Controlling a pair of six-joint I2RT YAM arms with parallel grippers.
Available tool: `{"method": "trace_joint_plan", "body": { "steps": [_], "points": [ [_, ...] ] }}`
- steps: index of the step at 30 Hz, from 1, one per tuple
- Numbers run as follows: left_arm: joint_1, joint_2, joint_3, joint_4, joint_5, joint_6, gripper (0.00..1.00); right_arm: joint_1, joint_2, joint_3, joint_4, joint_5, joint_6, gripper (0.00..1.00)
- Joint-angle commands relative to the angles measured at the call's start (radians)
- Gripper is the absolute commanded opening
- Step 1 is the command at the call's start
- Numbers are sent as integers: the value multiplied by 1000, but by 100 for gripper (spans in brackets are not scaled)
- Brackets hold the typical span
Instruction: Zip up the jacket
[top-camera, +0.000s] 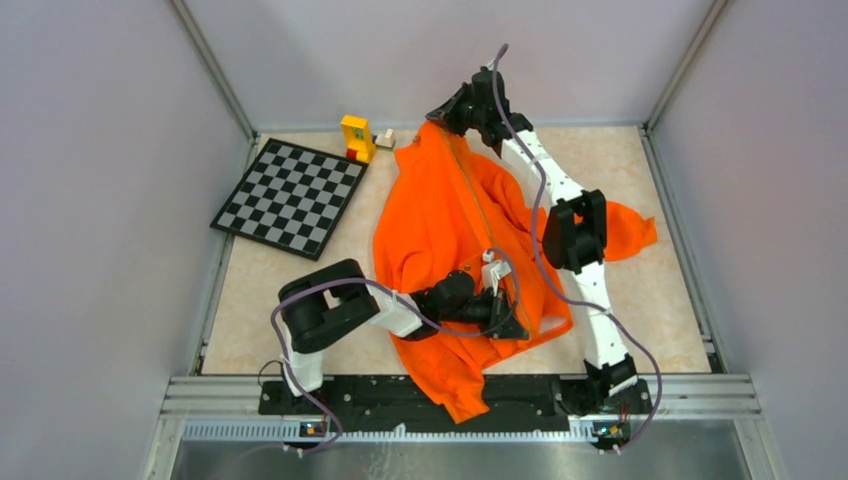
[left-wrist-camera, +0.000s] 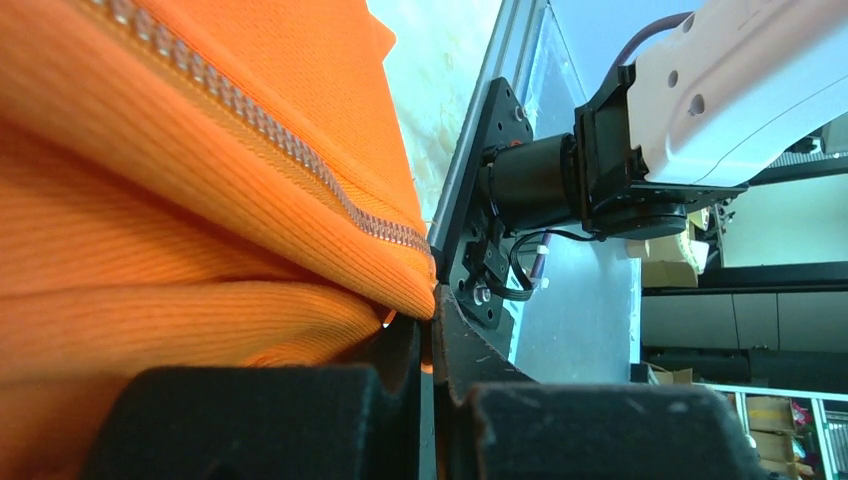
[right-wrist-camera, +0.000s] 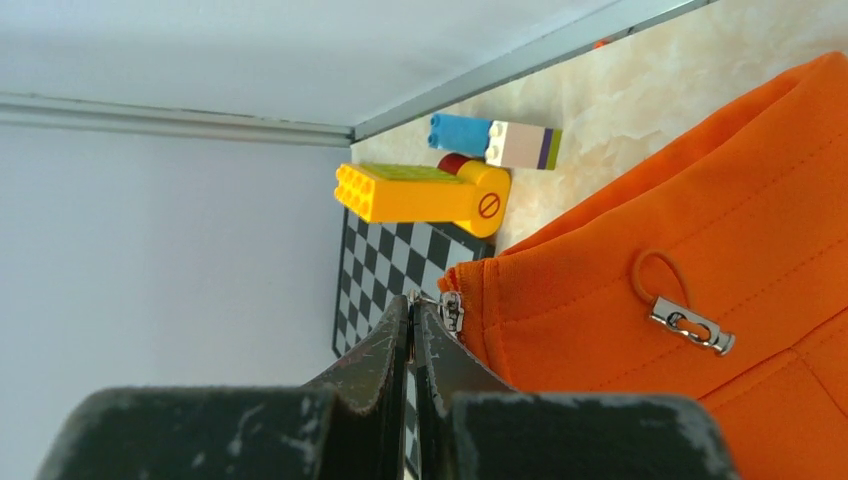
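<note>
Orange jacket lies crumpled in the middle of the surface, beside a chessboard. Left pincer is clenched on the jacket's near edge, by the zip. Right pincer is clenched on the zip pull at the far end. Yellow and blue toy blocks sit near that end.

The jacket is bright orange, finely ribbed just above the left gripper, whose fingers are matt black; the jacket's zipper shows pale silvery teeth on orange tape; the right gripper is scuffed black, with a silver slider at its tips and a silver cord lock beside them; beyond its tips stand a yellow block with a lime face, a blue-and-white block, and a black-and-grey checkered board; the table is marbled beige.
</note>
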Motion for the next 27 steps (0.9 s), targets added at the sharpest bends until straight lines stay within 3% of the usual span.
{"method": "trace_joint_plan", "body": {
  "steps": [1, 5, 8, 9, 12, 14, 16, 19, 20, 21, 23, 27],
  "points": [
    [-28, 29, 17, -71, 144, -16, 0, -48, 52, 156, 226, 24, 22, 0],
    [22, 28, 28, -89, 89, -6, 0, -72, 66, 186, 206, -59, -21, 2],
    [69, 60, 97, -104, 101, 29, 0, -88, -20, 114, 144, -127, -172, 59],
    [85, 77, 129, -121, 112, 44, 3, -96, -61, 111, 79, -137, -235, 73],
    [132, 84, 171, -149, 128, 68, 27, -118, -159, 147, -248, -60, -456, 95],
    [146, 30, 142, -134, 109, 88, 51, -121, -253, 119, -408, 31, -595, 99],
    [148, -32, 143, -206, 92, 132, 66, -120, -387, 2, -498, 122, -697, 99],
    [146, -143, 130, -288, 102, 158, 75, -120, -703, -357, -420, 211, -773, 99],
    [145, -189, 112, -299, 101, 159, 91, -120, -816, -482, -372, 248, -786, 99],
    [144, -238, 88, -311, 94, 165, 98, -120, -922, -576, -331, 253, -799, 99],
    [142, -338, 55, -366, 67, 191, 99, -118, -1111, -720, -280, 264, -804, 99],
    [143, -542, 47, -539, -7, 276, 99, -117, -1406, -833, -228, 312, -777, 99]
  ]
}}
